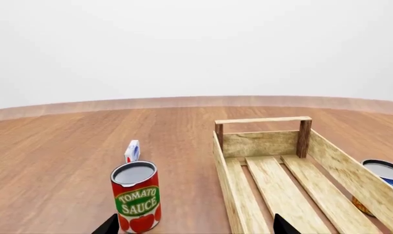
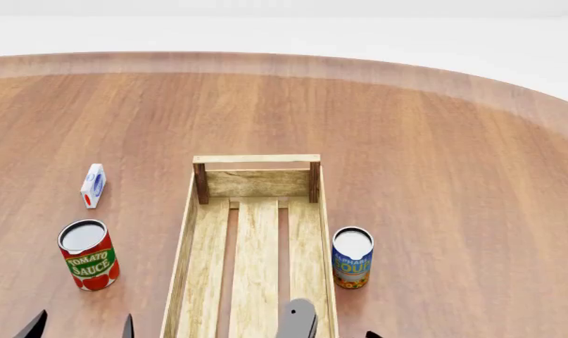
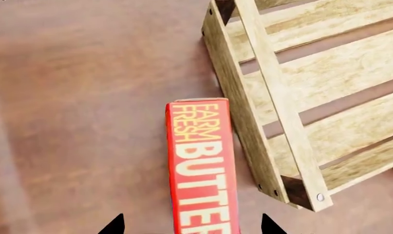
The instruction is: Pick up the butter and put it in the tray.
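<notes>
The butter is a red box with "FARM FRESH BUTTER" lettering. It lies on the wooden table beside one end corner of the tray and shows only in the right wrist view. My right gripper is open, with one fingertip on each side of the box and a gap to each. The tray is a long light-wood crate in the middle of the head view, and it holds nothing. My left gripper is open and empty, low at the left of the tray.
A tomato sauce can stands left of the tray, close to my left gripper. A small white carton stands beyond it. A blue soup can stands right of the tray. The round table's edge curves at the far side.
</notes>
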Robot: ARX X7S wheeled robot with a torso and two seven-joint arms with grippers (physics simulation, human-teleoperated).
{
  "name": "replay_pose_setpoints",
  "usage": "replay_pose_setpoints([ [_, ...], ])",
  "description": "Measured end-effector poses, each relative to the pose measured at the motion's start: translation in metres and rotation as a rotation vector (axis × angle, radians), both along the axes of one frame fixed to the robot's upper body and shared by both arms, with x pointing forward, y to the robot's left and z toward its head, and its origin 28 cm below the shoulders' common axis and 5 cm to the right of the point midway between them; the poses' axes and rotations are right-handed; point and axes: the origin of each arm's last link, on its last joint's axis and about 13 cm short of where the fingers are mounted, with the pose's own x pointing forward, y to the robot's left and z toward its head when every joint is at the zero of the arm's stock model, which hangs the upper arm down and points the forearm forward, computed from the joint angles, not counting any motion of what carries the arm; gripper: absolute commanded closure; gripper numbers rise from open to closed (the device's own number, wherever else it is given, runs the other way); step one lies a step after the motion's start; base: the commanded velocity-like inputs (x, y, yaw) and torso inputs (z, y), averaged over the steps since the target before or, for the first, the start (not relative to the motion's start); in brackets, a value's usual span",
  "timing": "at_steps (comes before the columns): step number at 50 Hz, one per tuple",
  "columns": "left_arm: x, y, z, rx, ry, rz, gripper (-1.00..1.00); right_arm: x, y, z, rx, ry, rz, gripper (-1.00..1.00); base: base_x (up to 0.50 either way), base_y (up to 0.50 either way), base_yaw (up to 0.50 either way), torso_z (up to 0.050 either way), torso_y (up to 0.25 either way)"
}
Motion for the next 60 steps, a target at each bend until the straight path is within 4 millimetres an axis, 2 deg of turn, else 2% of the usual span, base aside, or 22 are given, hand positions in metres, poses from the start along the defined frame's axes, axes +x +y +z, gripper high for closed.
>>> replay_pose_setpoints([
  [27,-0.001,-0.001,-0.001,0.004,0.006,-0.012,-1.00,0.013,-0.008,-0.007,0.021,-0.010,-0.064,-1.00,0.00,0.00,0.00,0.000,0.000],
  [60,-0.003,-0.001,0.001,0.001,0.005,-0.015,-1.00,0.024,-0.010,-0.057,0.077,0.083,-0.079,-1.00,0.00,0.00,0.00,0.000,0.000],
])
